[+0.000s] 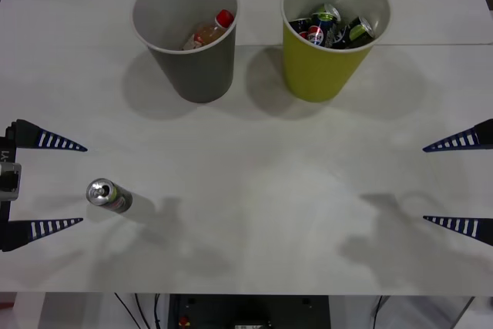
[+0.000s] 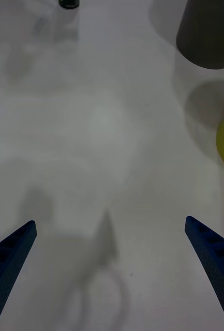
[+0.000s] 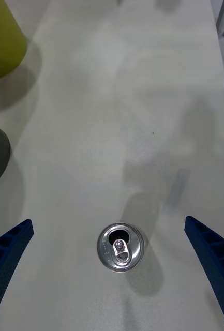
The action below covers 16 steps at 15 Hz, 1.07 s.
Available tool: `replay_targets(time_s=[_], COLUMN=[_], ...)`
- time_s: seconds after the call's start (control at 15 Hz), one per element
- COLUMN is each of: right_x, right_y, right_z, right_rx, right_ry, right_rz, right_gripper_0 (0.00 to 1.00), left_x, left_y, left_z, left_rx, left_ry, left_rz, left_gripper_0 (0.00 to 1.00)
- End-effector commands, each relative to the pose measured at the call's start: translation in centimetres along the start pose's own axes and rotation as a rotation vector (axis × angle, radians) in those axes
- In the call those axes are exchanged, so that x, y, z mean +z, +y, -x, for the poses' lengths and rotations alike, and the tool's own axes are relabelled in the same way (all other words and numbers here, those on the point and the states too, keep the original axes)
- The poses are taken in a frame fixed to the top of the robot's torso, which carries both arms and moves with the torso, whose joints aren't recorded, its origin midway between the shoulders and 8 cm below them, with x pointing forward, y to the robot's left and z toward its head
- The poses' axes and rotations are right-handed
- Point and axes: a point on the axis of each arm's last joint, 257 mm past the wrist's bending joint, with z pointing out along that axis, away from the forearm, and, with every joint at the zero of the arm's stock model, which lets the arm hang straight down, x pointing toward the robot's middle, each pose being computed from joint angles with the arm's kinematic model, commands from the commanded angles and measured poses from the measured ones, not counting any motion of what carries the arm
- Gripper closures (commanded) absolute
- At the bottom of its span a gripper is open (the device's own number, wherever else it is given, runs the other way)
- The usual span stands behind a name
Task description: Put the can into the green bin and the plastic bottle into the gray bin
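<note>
You are holding the left pincer (image 1: 83,184) spread, the can (image 1: 108,196) standing on the bench (image 1: 254,190) beyond and below its fingertips. Closing off-centre risks tipping it. The bottle (image 1: 209,31) is lying in the gray bin (image 1: 185,36); right pincer (image 1: 425,183) spread, idling well apart.

Soft overhead light, faint blurred shadows

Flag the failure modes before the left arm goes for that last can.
1. The can stands upright, free on the table, beyond and below the open fingers of the left hand; an off-centre close could tip it and let it roll.
2. The green bin is the farther one from it; the gray bin stands nearer, so a carry could clip its rim or drop short.
3. The green bin already holds several cans; the new one may bounce off them.
</note>
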Motion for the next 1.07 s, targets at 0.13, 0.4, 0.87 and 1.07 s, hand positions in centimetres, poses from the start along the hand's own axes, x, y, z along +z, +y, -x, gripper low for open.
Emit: replay_targets(time_s=[0.13,0.4,0.87,1.07], right_x=[0.0,0.0,0.0,0.0], right_y=[0.0,0.0,0.0,0.0], right_z=[0.0,0.0,0.0,0.0], right_rx=[0.000,0.000,0.000,0.000], right_ry=[0.000,0.000,0.000,0.000], right_rz=[0.000,0.000,0.000,0.000], right_gripper_0=[0.00,0.00,0.00,0.00], left_x=[0.2,-0.7,0.2,1.0], left_y=[-0.7,0.5,1.1,0.2], left_z=[-1.5,-2.4,-4.9,-6.1], left_rx=[-0.024,-0.032,-0.219,-0.250], left_ry=[0.024,0.030,-0.110,-0.177], left_rz=[-0.017,-0.053,-0.022,-0.011], left_gripper_0=[0.00,0.00,0.00,0.00])
